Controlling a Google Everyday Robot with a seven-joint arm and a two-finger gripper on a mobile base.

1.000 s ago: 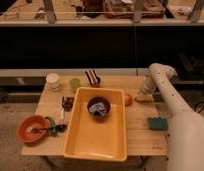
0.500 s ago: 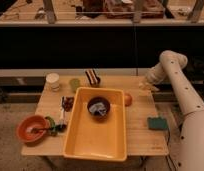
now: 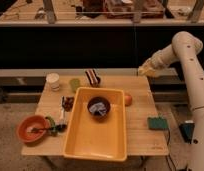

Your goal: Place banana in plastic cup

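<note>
My gripper [image 3: 146,70] hangs in the air above the table's far right corner, at the end of the white arm that comes in from the upper right. It is shut on the banana [image 3: 152,72], a small pale yellow shape at its tip. The plastic cup [image 3: 75,84], pale yellow-green, stands upright at the back of the table. It is to the right of a white cup [image 3: 53,81] and well to the left of the gripper.
A large yellow tray [image 3: 80,145] fills the table's middle and holds a dark bowl [image 3: 99,106]. An orange fruit [image 3: 128,99] lies by its right rim. A green sponge [image 3: 157,123] lies at the right, an orange bowl [image 3: 32,129] at front left, and a striped object [image 3: 93,77] at the back.
The gripper has risen from the table's right side, near the orange fruit, and now sits higher, above the far right corner.
</note>
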